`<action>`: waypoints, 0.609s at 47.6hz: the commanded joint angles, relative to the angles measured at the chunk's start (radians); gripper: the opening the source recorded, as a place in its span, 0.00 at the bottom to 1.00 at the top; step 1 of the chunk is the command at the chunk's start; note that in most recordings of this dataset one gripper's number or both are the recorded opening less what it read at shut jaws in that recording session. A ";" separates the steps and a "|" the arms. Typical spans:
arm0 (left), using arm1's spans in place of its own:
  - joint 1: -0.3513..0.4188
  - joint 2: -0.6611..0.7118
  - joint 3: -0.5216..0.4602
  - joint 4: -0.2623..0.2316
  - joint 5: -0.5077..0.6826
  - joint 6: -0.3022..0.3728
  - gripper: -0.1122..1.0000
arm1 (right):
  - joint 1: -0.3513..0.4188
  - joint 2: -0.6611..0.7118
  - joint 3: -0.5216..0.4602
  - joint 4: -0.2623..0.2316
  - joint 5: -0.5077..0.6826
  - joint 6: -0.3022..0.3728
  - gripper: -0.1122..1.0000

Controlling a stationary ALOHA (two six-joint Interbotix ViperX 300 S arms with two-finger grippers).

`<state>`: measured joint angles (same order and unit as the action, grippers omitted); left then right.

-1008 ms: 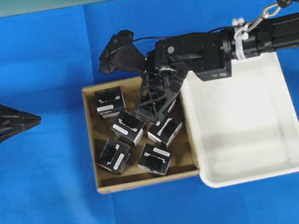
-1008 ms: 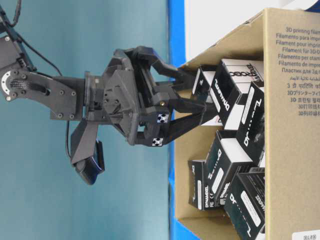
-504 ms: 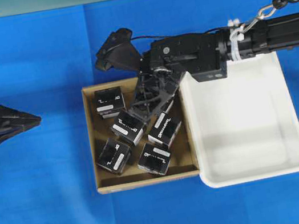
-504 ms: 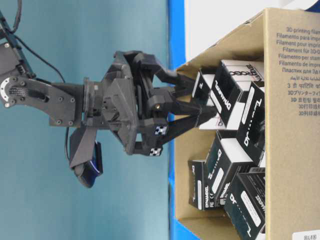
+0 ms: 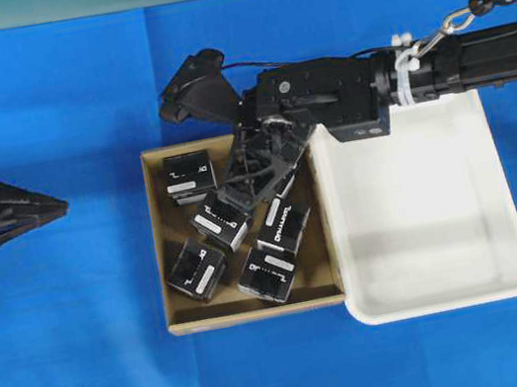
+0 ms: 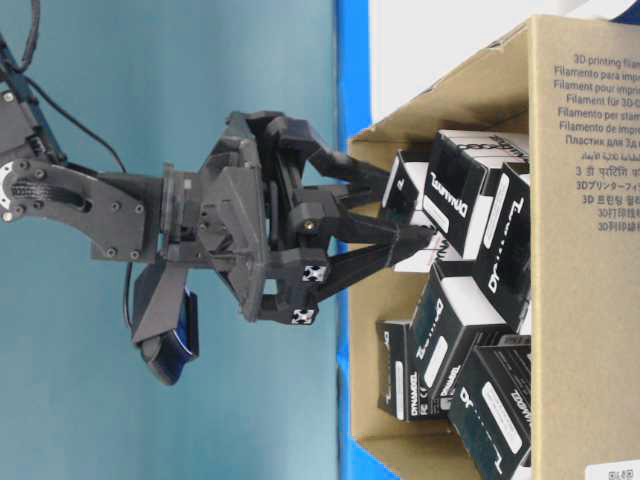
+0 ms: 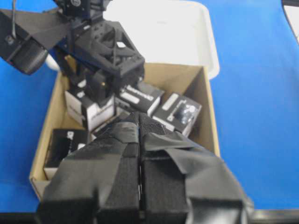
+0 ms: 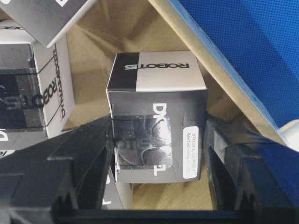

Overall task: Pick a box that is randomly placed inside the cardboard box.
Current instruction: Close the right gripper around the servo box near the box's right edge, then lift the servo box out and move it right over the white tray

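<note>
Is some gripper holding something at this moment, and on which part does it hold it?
Yes. The right gripper is shut on one box, fingers pressing two opposite side faces. The left gripper is shut and holds nothing.

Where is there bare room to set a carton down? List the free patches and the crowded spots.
Free: the white plastic tray, empty, right of the brown cardboard box; also blue cloth left of and below that box. Crowded: inside the cardboard box, where black cartons lie packed and the right gripper grips one.
</note>
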<state>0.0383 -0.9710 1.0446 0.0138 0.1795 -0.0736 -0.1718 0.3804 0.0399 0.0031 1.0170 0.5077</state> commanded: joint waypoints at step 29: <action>0.002 -0.006 -0.012 0.002 -0.005 -0.003 0.04 | -0.081 -0.353 -0.060 0.000 0.244 -0.071 0.65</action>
<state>0.0383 -0.9787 1.0446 0.0138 0.1810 -0.0752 -0.2454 0.0644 -0.0261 0.0046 1.2349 0.4387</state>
